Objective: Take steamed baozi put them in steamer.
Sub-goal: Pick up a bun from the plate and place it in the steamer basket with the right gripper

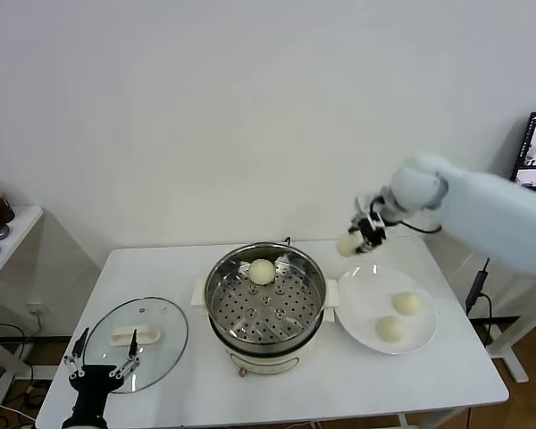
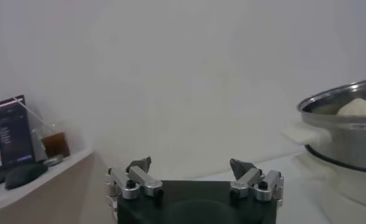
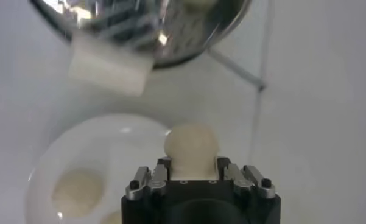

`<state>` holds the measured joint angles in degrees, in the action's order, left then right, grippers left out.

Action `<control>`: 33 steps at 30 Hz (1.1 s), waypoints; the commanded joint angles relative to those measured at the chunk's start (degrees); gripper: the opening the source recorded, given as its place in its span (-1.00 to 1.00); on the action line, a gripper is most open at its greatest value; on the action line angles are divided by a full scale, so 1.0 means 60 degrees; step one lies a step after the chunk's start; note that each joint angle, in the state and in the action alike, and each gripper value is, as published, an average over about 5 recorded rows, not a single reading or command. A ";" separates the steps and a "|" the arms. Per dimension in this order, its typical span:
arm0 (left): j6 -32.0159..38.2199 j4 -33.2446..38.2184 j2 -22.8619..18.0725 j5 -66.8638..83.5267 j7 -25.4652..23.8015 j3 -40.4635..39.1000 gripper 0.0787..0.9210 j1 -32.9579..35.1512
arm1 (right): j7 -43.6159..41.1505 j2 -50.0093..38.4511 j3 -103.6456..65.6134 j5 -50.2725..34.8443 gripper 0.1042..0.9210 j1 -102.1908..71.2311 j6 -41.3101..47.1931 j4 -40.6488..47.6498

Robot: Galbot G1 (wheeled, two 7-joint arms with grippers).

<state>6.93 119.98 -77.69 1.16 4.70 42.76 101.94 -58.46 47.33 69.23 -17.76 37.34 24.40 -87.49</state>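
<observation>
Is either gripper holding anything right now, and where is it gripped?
Right gripper holds a baozi, pinched on opposite sides, above the plate. Left gripper holds nothing.

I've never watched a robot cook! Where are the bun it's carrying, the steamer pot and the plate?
carried bun [image 1: 347,244], head view, its rounded side beside the right gripper.
steamer [image 1: 221,279], head view, left steel rim.
plate [image 1: 359,302], head view, bare white surface.

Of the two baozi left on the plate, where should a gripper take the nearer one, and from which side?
Probably from straight above, fingers closing across the widest middle of the front baozi: it is a round dome lying flat on the plate, with the other baozi just behind it.
</observation>
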 commanded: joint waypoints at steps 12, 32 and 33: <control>-0.0010 -0.0086 -0.0136 0.0008 0.0028 0.0211 0.77 -0.0234 | 0.2591 0.3992 0.1285 -0.3596 -0.09 -0.0018 0.2876 -0.0282; -0.0044 -0.0061 -0.0212 -0.0005 0.0051 0.0440 0.77 -0.0275 | 0.2704 0.5260 0.1061 -0.2267 -0.09 -0.2004 0.2889 0.1988; -0.0043 -0.0055 -0.0212 -0.0005 0.0051 0.0445 0.77 -0.0276 | 0.2717 0.5267 0.1046 -0.2237 -0.09 -0.2053 0.2886 0.2035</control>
<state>6.63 119.64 -78.97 1.11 4.99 45.42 100.29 -43.02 76.26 75.12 -32.40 27.73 40.81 -78.20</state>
